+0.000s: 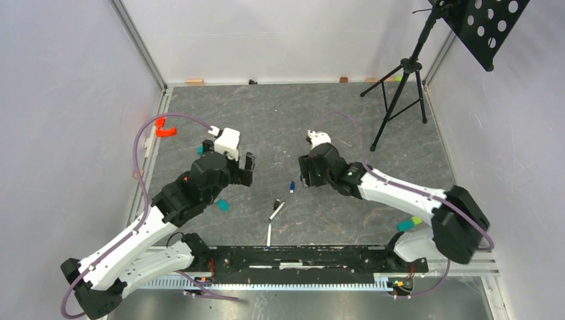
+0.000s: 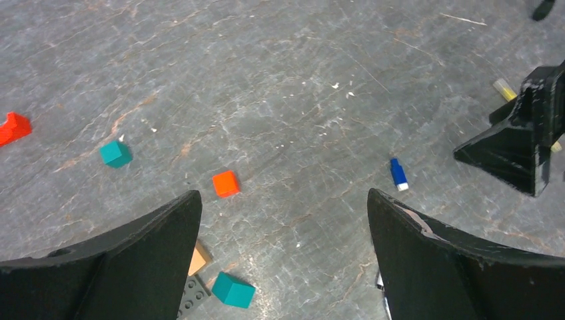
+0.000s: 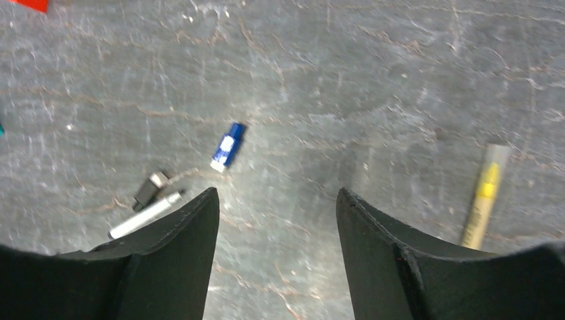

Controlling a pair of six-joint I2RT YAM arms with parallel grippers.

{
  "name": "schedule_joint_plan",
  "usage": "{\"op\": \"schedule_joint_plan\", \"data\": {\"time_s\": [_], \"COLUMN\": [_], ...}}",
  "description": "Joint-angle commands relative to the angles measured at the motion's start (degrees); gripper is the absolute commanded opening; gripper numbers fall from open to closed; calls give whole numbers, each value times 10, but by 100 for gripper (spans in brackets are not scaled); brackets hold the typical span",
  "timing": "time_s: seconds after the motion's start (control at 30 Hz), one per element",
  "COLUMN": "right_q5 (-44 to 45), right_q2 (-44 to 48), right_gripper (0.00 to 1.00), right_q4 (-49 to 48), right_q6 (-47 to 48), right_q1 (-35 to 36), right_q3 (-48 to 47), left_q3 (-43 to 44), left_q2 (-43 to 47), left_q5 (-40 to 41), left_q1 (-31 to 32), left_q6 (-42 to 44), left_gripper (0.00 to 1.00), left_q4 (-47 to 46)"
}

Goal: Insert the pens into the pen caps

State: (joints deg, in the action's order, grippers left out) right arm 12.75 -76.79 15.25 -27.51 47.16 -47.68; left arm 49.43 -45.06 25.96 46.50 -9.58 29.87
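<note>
The bright blue pen cap (image 1: 292, 186) lies on the grey floor between my two grippers; it also shows in the left wrist view (image 2: 398, 174) and the right wrist view (image 3: 226, 147). A white pen (image 1: 276, 210) lies just below it, with the black cap (image 3: 148, 190) at its tip; its barrel (image 3: 143, 217) lies clear of both grippers. A second white pen (image 1: 268, 233) lies nearer the bases. The yellow-olive pen (image 3: 486, 197) lies at the right. My left gripper (image 2: 283, 194) is open and empty. My right gripper (image 3: 277, 191) is open and empty, just short of the blue cap.
Toy blocks lie under the left arm: an orange cube (image 2: 226, 183), teal cubes (image 2: 115, 153) (image 2: 232, 291), a red block (image 2: 13, 127), a tan block (image 2: 198, 259). A black tripod stand (image 1: 400, 87) stands at the back right. White walls enclose the floor.
</note>
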Motion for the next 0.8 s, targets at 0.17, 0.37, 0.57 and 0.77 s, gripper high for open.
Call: {"op": "schedule_joint_plan", "data": {"time_s": [0.17,0.37,0.57,0.77], "right_q5": [73,115,128,142], "right_q2": [-157,-238,-287,-294], "right_gripper": [64,63,57,52], "right_q4": [46,109,134,128], "right_q6": [-108,-154,-168,-175], "right_q1": [61,97,106,106], "right_q3": [-149,-224,-238,-222], "left_q3": [19,17,17,16], "left_q2": [23,39,45,49], "left_q5": [-15,-20,-30,-34], "left_q1": [-46,-50,-50,-50], "left_q6": [-21,-21,-22,-21], "left_gripper": [98,99,99,99], "left_q4": [-16,-16,-16,-16]}}
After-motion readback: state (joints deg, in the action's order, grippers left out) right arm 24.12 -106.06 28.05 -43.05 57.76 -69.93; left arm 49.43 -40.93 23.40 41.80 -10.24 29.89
